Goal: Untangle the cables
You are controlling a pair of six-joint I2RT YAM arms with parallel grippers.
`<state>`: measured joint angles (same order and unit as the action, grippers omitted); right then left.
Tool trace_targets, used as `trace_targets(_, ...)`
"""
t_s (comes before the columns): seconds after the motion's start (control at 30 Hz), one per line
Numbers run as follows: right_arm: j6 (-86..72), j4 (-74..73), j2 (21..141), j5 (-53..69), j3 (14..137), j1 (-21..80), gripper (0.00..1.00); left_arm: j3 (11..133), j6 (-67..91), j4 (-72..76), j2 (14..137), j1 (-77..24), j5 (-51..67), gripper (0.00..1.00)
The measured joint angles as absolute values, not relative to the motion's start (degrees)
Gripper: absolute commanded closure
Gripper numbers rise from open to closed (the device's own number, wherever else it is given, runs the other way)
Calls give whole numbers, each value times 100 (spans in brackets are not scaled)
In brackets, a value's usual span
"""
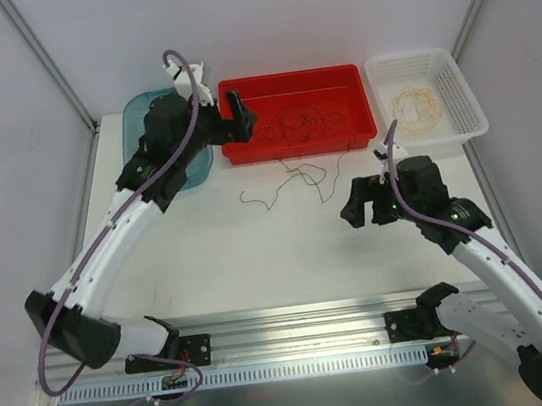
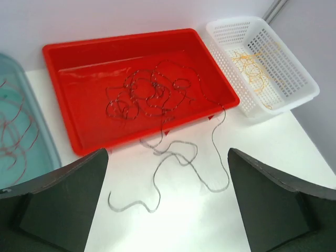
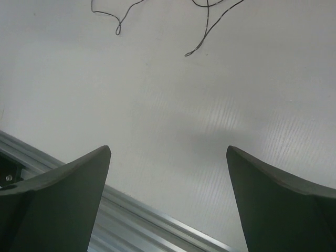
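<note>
The left gripper and right gripper gape, holding nothing — dark cables trail out of the red tray.

Three bins, three cable bunches, two arms

Dark brown cables in red tray, yellow cables in white basket.

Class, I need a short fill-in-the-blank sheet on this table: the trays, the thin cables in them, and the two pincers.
1. The tray holding the tangle of dark cables is coloured ____.
2. The cables lying in the white basket are coloured ____.
3. The left pincer and the right pincer both stand ____, with nothing between their fingers.

Missing words: red; yellow; open.
</note>
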<state>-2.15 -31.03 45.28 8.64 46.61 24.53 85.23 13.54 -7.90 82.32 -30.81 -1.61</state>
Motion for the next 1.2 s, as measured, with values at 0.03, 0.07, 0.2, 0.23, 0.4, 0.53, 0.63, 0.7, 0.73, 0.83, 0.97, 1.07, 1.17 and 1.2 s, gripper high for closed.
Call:
trace_targets(0.03, -285, -2919, 4888, 797, 4663, 2453, 3, 8315, 1413, -932, 7854, -3076, -176, 1)
trace_targets(0.07, -307, -2845, 5017, 777, 4663, 2453, 3, 8132, 1457, -1105, 7557, -3074, -209, 1)
trace_targets(0.2, -812, -2425, 6121, 484, 4834, 2458, 4, 7260, 1640, -1793, 6759, -2779, -191, 1)
trace_targets(0.23, -987, -2257, 6407, 414, 4875, 2460, 4, 6987, 1675, -1933, 6641, -2620, -180, 1)
trace_targets(0.4, -1780, -1610, 7585, -158, 5159, 2563, 7, 5568, 1691, -2663, 6069, -1846, -283, 1)
trace_targets(0.53, -2156, -1229, 8656, -646, 5723, 2722, 9, 5048, 1557, -2915, 5537, -1719, -624, 1)
trace_targets(0.63, -2270, -1142, 9373, -904, 6243, 2821, 9, 4829, 1487, -2779, 5384, -1719, -832, 1)
trace_targets(0.7, -2318, -1133, 9784, -1052, 6626, 2884, 10, 4663, 1431, -2718, 5398, -1719, -956, 1)
trace_targets(0.73, -2331, -1122, 10007, -1118, 6831, 2917, 10, 4598, 1409, -2718, 5426, -1717, -982, 1)
trace_targets(0.83, -2320, -1138, 10584, -1288, 7378, 3030, 10, 4480, 1380, -2724, 5457, -1717, -1076, 1)
trace_targets(0.97, -2241, -1238, 11209, -1452, 7942, 3177, 11, 4440, 1343, -2718, 5395, -1717, -1201, 1)
trace_targets(1.07, -2215, -1404, 11596, -1586, 8270, 3267, 14, 4436, 1330, -2714, 5317, -1717, -1260, 1)
trace_targets(1.17, -2202, -1594, 11845, -1739, 8468, 3291, 18, 4431, 1323, -2689, 5269, -1717, -1262, 1)
trace_targets(1.2, -2200, -1667, 11924, -1796, 8536, 3291, 22, 4431, 1321, -2681, 5264, -1717, -1262, 1)
